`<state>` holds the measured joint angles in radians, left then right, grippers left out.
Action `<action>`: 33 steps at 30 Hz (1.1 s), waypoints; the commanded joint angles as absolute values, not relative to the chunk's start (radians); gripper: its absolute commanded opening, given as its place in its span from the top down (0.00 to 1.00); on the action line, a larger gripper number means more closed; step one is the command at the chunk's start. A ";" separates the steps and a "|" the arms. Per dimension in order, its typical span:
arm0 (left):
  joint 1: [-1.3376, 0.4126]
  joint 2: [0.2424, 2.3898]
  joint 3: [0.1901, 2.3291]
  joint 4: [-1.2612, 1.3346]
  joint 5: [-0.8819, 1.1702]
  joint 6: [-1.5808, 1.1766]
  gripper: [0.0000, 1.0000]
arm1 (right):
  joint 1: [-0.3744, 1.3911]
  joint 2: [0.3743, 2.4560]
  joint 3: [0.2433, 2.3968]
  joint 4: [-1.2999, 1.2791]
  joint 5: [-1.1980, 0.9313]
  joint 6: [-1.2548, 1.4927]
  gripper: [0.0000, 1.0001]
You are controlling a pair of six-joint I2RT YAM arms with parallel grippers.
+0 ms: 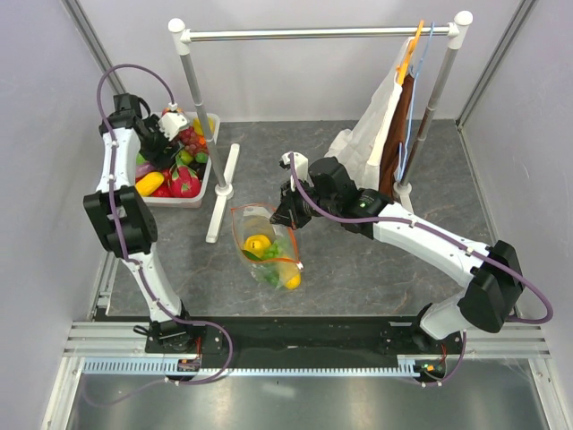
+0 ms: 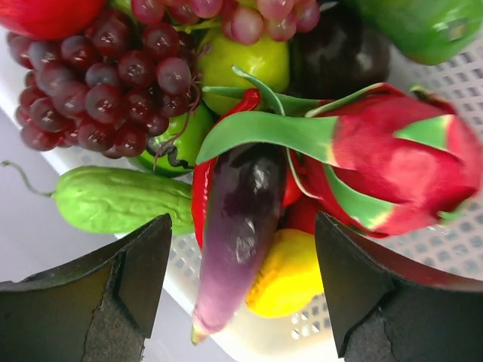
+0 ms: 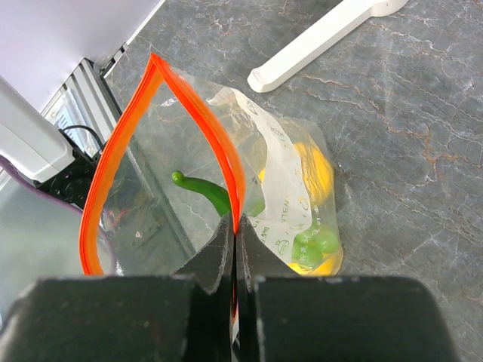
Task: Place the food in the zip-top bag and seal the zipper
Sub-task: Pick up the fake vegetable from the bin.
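Note:
The clear zip-top bag (image 1: 265, 249) lies mid-table with its orange-red zipper edge (image 3: 198, 124) held open in a loop. Inside it are a yellow lemon (image 1: 258, 243), green grapes (image 3: 315, 243) and a green pepper (image 3: 205, 191). My right gripper (image 3: 235, 226) is shut on the zipper edge and holds the mouth up. My left gripper (image 2: 241, 279) is open just above the white basket (image 1: 211, 170) of food, its jaws on either side of the purple eggplant (image 2: 235, 234). Red grapes (image 2: 106, 90), a dragon fruit (image 2: 392, 166) and a yellow fruit (image 2: 290, 275) lie around it.
A white clothes rack (image 1: 313, 34) stands at the back, its foot bar (image 1: 222, 193) next to the basket. A white cloth (image 1: 372, 134) hangs on a hanger at the right. Grey walls close in both sides.

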<state>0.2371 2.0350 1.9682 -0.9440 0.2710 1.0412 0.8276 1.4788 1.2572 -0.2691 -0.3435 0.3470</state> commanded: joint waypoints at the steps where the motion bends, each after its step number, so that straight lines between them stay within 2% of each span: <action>1: 0.232 2.075 2.000 -0.893 0.192 1.143 0.18 | 0.831 1.474 1.266 -0.236 -0.354 0.342 1.00; 6: 0.229 2.120 1.991 -0.882 0.155 1.151 0.20 | 0.831 1.485 1.273 -0.239 -0.354 0.345 1.00; 9: 0.227 2.122 1.987 -0.874 0.152 1.128 0.26 | 0.831 1.488 1.275 -0.239 -0.354 0.348 1.00; 12: 0.227 2.088 1.965 -0.844 0.173 1.117 0.37 | 0.831 1.489 1.276 -0.241 -0.353 0.348 1.00; 15: 0.227 2.057 1.963 -0.828 0.201 1.120 0.53 | 0.831 1.493 1.276 -0.241 -0.354 0.348 1.00; 17: 0.227 2.049 1.982 -0.825 0.192 1.117 0.57 | 0.830 1.497 1.278 -0.241 -0.353 0.353 1.00; 27: 0.232 1.873 2.054 -0.813 0.212 1.016 0.65 | 0.831 1.491 1.270 -0.239 -0.344 0.348 1.00; 33: 0.242 1.636 1.945 -0.860 0.365 0.862 0.71 | 0.831 1.480 1.256 -0.235 -0.342 0.341 1.00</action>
